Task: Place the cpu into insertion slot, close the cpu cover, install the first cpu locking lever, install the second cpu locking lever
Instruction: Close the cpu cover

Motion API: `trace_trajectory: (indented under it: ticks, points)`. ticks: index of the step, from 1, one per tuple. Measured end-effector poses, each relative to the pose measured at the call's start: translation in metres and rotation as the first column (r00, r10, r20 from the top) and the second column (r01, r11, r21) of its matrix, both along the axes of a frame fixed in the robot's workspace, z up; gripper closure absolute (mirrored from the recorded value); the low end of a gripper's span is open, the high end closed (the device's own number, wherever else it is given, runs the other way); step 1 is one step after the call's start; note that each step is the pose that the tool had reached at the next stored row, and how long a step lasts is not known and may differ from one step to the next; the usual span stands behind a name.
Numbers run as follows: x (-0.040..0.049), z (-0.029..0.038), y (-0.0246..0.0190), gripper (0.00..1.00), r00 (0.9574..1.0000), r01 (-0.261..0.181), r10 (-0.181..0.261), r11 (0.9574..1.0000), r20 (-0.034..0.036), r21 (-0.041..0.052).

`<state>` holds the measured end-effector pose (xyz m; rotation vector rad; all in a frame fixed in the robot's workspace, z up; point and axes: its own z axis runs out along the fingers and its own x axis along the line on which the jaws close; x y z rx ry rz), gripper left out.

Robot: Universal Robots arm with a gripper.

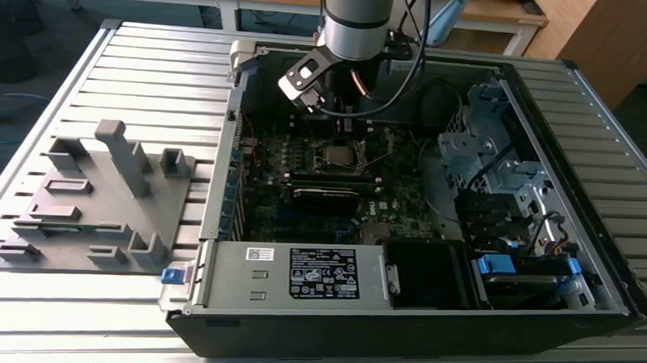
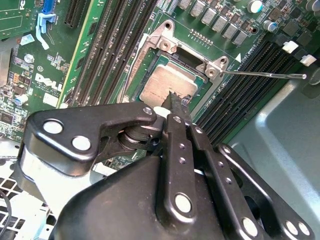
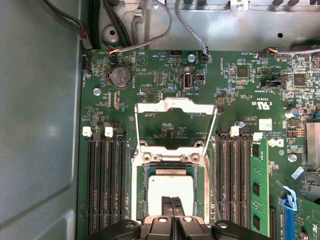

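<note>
the small flat silver-grey cpu [image 3: 167, 187] lay in the square dark insertion slot [image 3: 142, 192]. the thin silver metal-frame cpu cover [image 3: 175, 105] stood folded open, leaving room for the black end effector [image 3: 173, 201], closed together, its tip on or just over the chip's top.

The cpu [image 3: 170, 184] is a small flat square chip with a dull silver-grey top. It lies flat inside the insertion slot [image 3: 144, 194], and its edges are parallel to the slot's thin metal rim. In the exterior view the slot [image 1: 340, 155] sits near the middle of the dark green motherboard. The cpu cover [image 3: 175, 105], a thin silver-grey frame with a cut-out window, is open; it is swung up from its hinge edge, away from the chip. In the second wrist view one locking lever [image 2: 265, 75], a thin metal rod, reaches out sideways from a corner of the slot, not latched.
</note>
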<state>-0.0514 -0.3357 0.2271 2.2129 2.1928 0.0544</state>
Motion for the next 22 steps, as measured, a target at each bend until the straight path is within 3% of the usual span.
trace_trajectory:
  ticks: [9,11,22]
  points:
    - [0.0000,0.0004,0.0000,0.90,1.0000,0.000,0.000,1.0000,0.0000,0.0000]
    - [0.0000,0.0036,0.0000,0.90,1.0000,0.000,0.000,1.0000,0.0000,0.0000]
    - [0.0000,0.0070,0.0000,0.90,1.0000,0.000,0.000,1.0000,-0.0001,-0.0001]
